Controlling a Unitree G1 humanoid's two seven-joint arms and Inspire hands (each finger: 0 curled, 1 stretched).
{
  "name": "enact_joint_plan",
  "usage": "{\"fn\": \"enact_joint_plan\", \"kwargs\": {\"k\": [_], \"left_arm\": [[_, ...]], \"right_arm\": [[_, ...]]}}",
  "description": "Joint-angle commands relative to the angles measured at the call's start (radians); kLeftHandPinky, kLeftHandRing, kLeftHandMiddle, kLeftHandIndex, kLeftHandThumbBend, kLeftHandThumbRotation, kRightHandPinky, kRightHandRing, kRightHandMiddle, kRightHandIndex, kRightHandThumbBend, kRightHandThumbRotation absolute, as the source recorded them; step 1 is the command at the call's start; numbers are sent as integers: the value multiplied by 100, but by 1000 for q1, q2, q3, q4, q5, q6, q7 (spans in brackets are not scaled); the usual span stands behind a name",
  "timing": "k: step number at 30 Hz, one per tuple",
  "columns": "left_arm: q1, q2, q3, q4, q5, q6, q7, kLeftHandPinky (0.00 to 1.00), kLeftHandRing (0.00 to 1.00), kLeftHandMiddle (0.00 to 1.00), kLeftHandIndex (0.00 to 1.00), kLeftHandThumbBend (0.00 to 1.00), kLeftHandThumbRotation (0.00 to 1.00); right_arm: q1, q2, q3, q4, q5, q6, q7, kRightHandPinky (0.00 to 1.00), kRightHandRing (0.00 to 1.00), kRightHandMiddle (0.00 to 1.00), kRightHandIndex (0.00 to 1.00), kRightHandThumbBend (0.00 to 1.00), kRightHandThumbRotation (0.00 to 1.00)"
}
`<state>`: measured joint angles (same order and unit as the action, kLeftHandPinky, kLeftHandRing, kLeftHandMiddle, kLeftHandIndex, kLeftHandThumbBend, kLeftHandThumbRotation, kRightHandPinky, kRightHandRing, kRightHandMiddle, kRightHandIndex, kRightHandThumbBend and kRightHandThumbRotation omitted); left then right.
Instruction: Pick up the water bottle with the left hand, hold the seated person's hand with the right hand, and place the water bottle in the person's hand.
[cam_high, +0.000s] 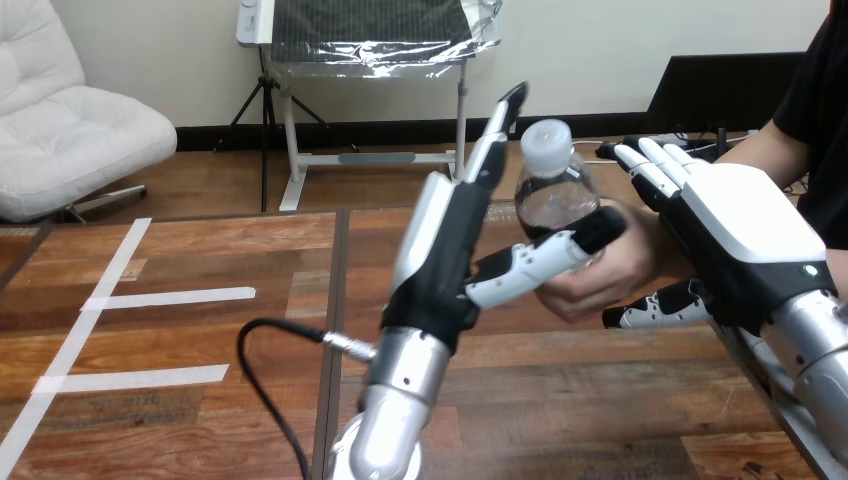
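Above the table (560, 400), the water bottle (552, 190) is being gripped upright by the person's hand (600, 275) and touched by the thumb of the left hand (440, 250), its fingers straight. The right hand (745, 230), fingers outstretched, is being held just beside the person's hand.

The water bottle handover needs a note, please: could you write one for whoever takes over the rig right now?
Left hand: open, fingers straight up beside the clear plastic water bottle with a white cap, thumb lying across its front.
Right hand: open, fingers straight, against the back of the person's hand, thumb below it; no grip seen.
Bottle: upright above the wooden table, the person's fingers curled round its lower part.
Done: pickup, delivery.
Left: probably just drawing both hands clear.
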<state>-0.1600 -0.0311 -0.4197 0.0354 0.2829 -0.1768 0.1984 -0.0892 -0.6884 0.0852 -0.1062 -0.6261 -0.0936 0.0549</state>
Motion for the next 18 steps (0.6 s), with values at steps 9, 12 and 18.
{"fn": "enact_joint_plan", "kwargs": {"k": [9,12,18], "left_arm": [[71,-54,30,-102,-48,-99,16,99,99,100,100,85,70],[89,-60,35,-107,-67,-120,22,96,97,99,99,81,68],[131,-54,40,-133,-101,-144,15,84,88,92,93,67,64]], "right_arm": [[19,41,-60,-93,-2,32,-19,98,100,100,93,89,0],[25,43,-62,-101,-5,33,-26,98,100,100,93,88,0],[43,58,-74,-133,3,44,-27,97,100,100,91,85,0]]}}
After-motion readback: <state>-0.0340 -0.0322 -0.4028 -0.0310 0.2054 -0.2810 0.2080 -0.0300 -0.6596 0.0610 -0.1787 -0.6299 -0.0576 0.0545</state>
